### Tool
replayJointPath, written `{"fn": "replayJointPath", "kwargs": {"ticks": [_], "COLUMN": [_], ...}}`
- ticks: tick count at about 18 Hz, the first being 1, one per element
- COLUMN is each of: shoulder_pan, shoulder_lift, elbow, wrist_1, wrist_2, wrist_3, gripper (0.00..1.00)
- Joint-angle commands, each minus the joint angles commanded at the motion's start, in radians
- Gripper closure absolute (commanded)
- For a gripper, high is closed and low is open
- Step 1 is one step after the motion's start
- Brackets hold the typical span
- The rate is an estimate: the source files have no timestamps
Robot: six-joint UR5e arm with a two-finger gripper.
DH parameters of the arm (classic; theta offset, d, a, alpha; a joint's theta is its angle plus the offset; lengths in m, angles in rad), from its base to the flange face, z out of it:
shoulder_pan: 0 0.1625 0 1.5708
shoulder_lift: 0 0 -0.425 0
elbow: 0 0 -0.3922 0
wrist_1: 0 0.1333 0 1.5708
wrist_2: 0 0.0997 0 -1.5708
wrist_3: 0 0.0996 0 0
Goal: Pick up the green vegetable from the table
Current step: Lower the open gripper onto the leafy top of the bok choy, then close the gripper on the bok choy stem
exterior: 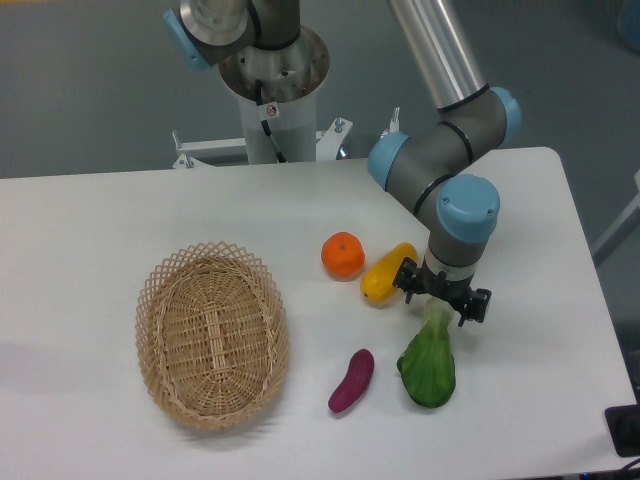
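The green vegetable, a dark green leaf with a pale stem, lies on the white table at the front right. Its stem points up towards the gripper. My gripper points straight down right over the stem end. Its black jaws stand spread to either side of the stem, and it looks open. The fingertips are mostly hidden under the wrist. The leaf still rests on the tabletop.
A yellow fruit lies just left of the gripper, next to an orange. A purple eggplant lies left of the vegetable. A wicker basket stands at the left. The table's right edge is near.
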Motion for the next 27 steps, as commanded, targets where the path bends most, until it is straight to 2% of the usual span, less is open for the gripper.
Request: {"fn": "replayJointPath", "kwargs": {"ticks": [1, 3, 5, 7, 14, 20, 27], "shoulder_pan": [0.000, 0.000, 0.000, 0.000, 0.008, 0.032, 0.028], "shoulder_lift": [0.000, 0.000, 0.000, 0.000, 0.011, 0.037, 0.112], "elbow": [0.000, 0.002, 0.003, 0.005, 0.021, 0.081, 0.113], "wrist_1": [0.011, 0.012, 0.012, 0.012, 0.015, 0.032, 0.031], "wrist_2": [0.003, 0.008, 0.008, 0.009, 0.008, -0.008, -0.176], "wrist_3": [0.003, 0.006, 0.011, 0.011, 0.014, 0.034, -0.027], "gripper": [0.10, 0.37, 0.50, 0.56, 0.61, 0.61, 0.61]}}
